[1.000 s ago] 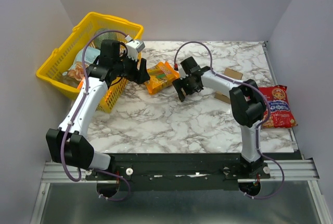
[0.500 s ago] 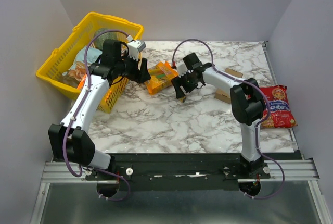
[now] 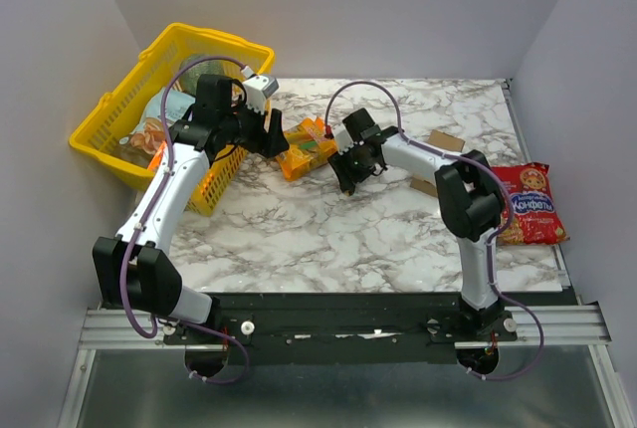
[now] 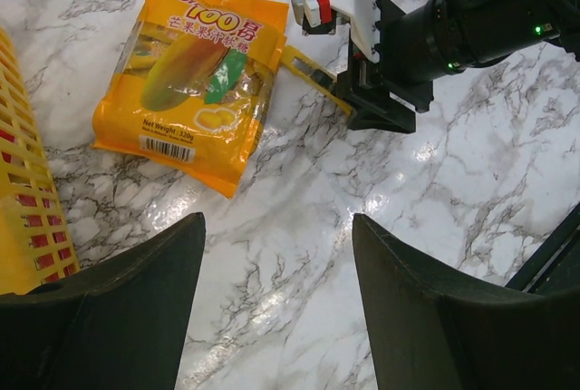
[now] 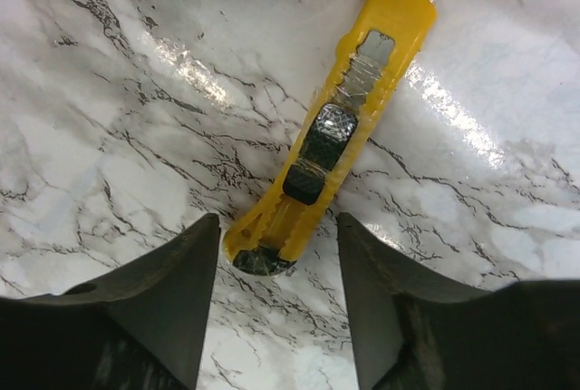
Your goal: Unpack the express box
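Observation:
The express box is a small brown cardboard box lying at the right back of the table, partly hidden behind my right arm. My right gripper is open, low over the marble, with its fingers on either side of the butt end of a yellow utility knife; in its wrist view the gripper touches nothing. The knife's tip lies under the edge of an orange snack packet. My left gripper is open and empty just left of the packet.
A yellow basket holding several items stands at the back left, beside my left arm. A red snack bag lies at the right edge. The left wrist view shows the knife and the right gripper beyond the packet.
My right gripper has moved slightly left toward the orange packet, closing in over the knife's end. The left arm has barely moved.

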Controlling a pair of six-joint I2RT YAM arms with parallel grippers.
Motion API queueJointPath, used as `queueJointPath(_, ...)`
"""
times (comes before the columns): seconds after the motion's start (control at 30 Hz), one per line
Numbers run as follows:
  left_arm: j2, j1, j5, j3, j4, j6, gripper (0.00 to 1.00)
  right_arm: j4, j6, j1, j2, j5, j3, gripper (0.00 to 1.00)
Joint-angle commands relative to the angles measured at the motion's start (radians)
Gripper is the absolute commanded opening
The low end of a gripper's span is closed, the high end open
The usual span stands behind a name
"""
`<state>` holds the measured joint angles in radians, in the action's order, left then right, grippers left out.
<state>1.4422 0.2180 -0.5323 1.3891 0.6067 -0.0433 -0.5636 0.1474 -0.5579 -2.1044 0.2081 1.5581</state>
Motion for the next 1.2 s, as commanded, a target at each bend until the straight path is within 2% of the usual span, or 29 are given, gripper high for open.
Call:
queueJointPath(0.0, 0.001, 0.001, -0.001, 0.005, -0.024, 0.02, 0.75, -0.004, -0.008, -0.028, -0.055, -0.064, -0.024, 0.52)
queueJointPath(0.13, 0.018, 0.0, -0.012, 0.014, -0.03, 0.026, 0.75, 0.007, 0.003, -0.045, -0.039, -0.087, -0.044, 0.43)
queueJointPath(0.27, 0.026, 0.0, -0.014, 0.022, -0.038, 0.031, 0.75, 0.011, -0.002, -0.051, -0.037, -0.124, -0.05, 0.46)
queueJointPath(0.47, 0.026, 0.0, -0.02, 0.027, -0.041, 0.033, 0.75, 0.011, -0.037, -0.076, -0.058, -0.211, -0.056, 0.43)
queueJointPath(0.57, 0.021, 0.0, -0.018, 0.022, -0.045, 0.034, 0.75, 0.007, -0.042, -0.082, -0.057, -0.254, -0.059, 0.33)
queueJointPath(0.6, 0.02, 0.0, -0.02, 0.021, -0.047, 0.034, 0.75, 0.007, -0.042, -0.085, -0.057, -0.259, -0.059, 0.1)
queueJointPath(0.63, 0.015, 0.0, -0.018, 0.018, -0.048, 0.031, 0.75, 0.002, -0.032, -0.085, -0.052, -0.254, -0.061, 0.01)
queueJointPath(0.87, 0.004, 0.0, -0.047, -0.007, -0.05, -0.061, 0.75, -0.048, 0.125, -0.04, 0.116, -0.254, -0.098, 0.0)
queueJointPath(0.97, 0.021, 0.007, -0.142, 0.007, -0.019, -0.125, 0.79, -0.074, 0.225, -0.007, 0.211, -0.185, -0.092, 0.01)
queueJointPath(1.03, 0.053, 0.03, -0.218, 0.036, 0.056, -0.243, 0.8, -0.068, 0.314, 0.0, 0.269, -0.097, -0.119, 0.0)
queueJointPath(1.1, 0.078, 0.063, -0.233, 0.077, 0.1, -0.335, 0.8, -0.049, 0.375, -0.004, 0.361, 0.002, -0.154, 0.01)
queueJointPath(1.17, 0.113, 0.078, -0.247, 0.114, 0.129, -0.365, 0.8, -0.006, 0.431, -0.007, 0.426, 0.034, -0.202, 0.01)
